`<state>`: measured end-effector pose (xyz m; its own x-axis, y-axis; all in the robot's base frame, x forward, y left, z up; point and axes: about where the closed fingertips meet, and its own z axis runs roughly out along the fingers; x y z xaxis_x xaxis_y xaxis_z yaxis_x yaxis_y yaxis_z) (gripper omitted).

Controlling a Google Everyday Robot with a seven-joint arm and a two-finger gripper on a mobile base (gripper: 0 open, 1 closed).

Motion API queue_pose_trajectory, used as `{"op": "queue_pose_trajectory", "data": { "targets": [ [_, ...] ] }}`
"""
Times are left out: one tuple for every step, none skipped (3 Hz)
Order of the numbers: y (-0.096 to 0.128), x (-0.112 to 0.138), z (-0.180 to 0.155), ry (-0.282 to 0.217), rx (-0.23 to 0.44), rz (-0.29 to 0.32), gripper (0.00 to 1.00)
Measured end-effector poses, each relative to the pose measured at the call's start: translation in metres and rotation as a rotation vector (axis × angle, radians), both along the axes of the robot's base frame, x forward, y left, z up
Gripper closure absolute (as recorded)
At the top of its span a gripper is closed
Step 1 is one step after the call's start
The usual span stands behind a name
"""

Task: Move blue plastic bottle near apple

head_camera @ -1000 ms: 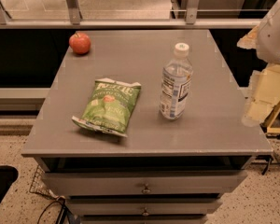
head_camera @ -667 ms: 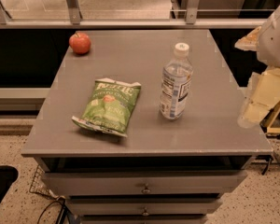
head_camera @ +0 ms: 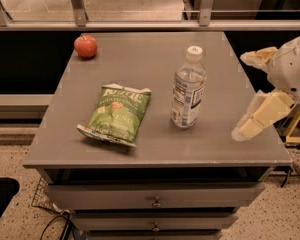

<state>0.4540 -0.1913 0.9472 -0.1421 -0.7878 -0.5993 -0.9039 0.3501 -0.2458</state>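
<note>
The blue plastic bottle [head_camera: 188,88] stands upright right of the table's middle, clear with a white cap and a blue-and-white label. The red apple [head_camera: 85,46] sits at the table's far left corner, well apart from the bottle. My gripper [head_camera: 241,96] hangs over the table's right edge, to the right of the bottle and not touching it. Its two cream fingers [head_camera: 260,116] are spread apart and hold nothing.
A green chip bag [head_camera: 117,113] lies flat on the grey table [head_camera: 140,64], left of the bottle and in front of the apple. Drawers [head_camera: 155,199] sit under the tabletop. A metal rail [head_camera: 140,24] runs behind the table.
My gripper has shifted slightly left, closer to the table's right edge and the bottle. The bottle, apple and chip bag have not moved.
</note>
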Motion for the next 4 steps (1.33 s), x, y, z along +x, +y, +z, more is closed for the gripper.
{"op": "queue_pose_trajectory", "data": {
  "targets": [
    [0.011,0.013,-0.011,-0.024,0.16,-0.012,0.0],
    [0.018,0.024,-0.024,-0.001,0.296,-0.03,0.0],
    [0.027,0.032,-0.03,-0.012,0.392,-0.026,0.0],
    [0.027,0.032,-0.03,-0.013,0.392,-0.026,0.0]
  ]
}}
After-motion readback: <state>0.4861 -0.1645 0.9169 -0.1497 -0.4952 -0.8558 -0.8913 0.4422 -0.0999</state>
